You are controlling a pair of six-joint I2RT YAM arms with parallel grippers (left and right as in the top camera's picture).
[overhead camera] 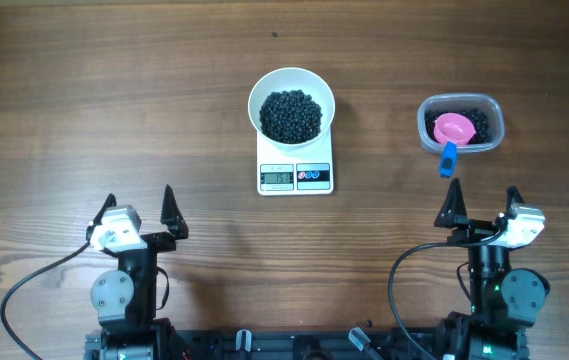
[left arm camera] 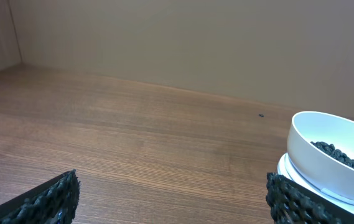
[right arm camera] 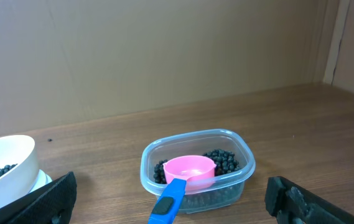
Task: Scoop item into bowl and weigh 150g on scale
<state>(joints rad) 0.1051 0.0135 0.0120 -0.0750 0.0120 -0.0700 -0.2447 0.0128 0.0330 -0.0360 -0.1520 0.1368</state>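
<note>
1. Right gripper (overhead camera: 484,200) and left gripper (overhead camera: 139,205) both stand spread wide, holding nothing, near my base.
2. Black beads (overhead camera: 290,115) heap in the white bowl (overhead camera: 253,105) on the scale (overhead camera: 295,163); more lie in the clear tub (overhead camera: 423,125).
3. Loose, light, rolling beads can't be pinched, I judge. I'd take the pink scoop (overhead camera: 453,128) by its stiff blue handle (overhead camera: 449,158), which juts over the tub's near rim.

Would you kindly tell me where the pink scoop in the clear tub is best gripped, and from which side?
Grip the scoop's blue handle, probably coming from the robot's side with the right gripper. The handle juts over the tub's near rim, clear of the beans, while the pink cup sits inside.
</note>
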